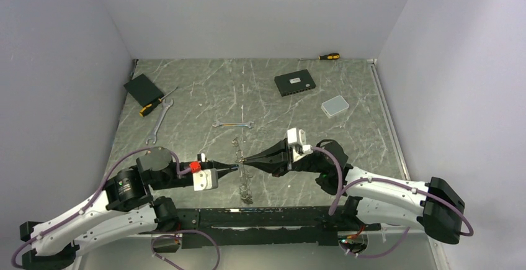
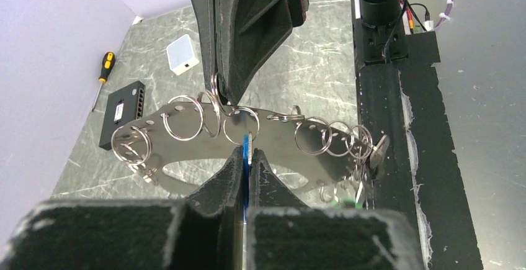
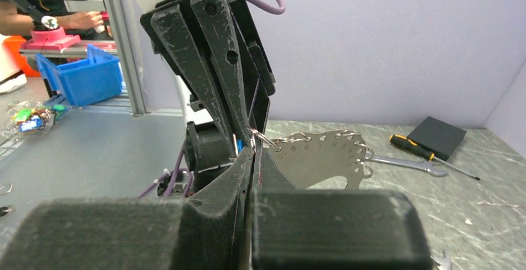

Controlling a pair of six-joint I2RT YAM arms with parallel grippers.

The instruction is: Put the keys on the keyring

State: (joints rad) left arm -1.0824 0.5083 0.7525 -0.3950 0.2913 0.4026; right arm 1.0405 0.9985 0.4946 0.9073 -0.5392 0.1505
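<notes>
Keyring (image 2: 186, 151) hung off the marble-patterned table (image 1: 205, 96), edge-on to the overhead camera, between the two grippers at the middle of the workspace. It showed as a flat silvery crescent plate with holes along its rim, and a row of split rings threaded through them.

My left gripper (image 2: 247, 158) reached in from 9 o'clock. Its jaws were pressed together on a blue tag (image 2: 249, 143) just under the plate's rim. My right gripper (image 2: 218, 93) came from 3 o'clock, and its jaws were pinched tight on one split ring (image 2: 214, 99) at the top of the plate. The two sets of fingertips nearly touched.

In the left wrist view, several keys (image 2: 377, 151) dangled from rings at the plate's 3 o'clock end, one with a green tag (image 2: 340, 203).

Overhead, a small spanner (image 1: 232, 124) lay at 12 o'clock from the grippers, and a longer spanner (image 1: 158, 121) at 10 o'clock. A black box (image 1: 294, 84) and a white case (image 1: 335, 105) sat towards 1 o'clock, well apart from the arms.
</notes>
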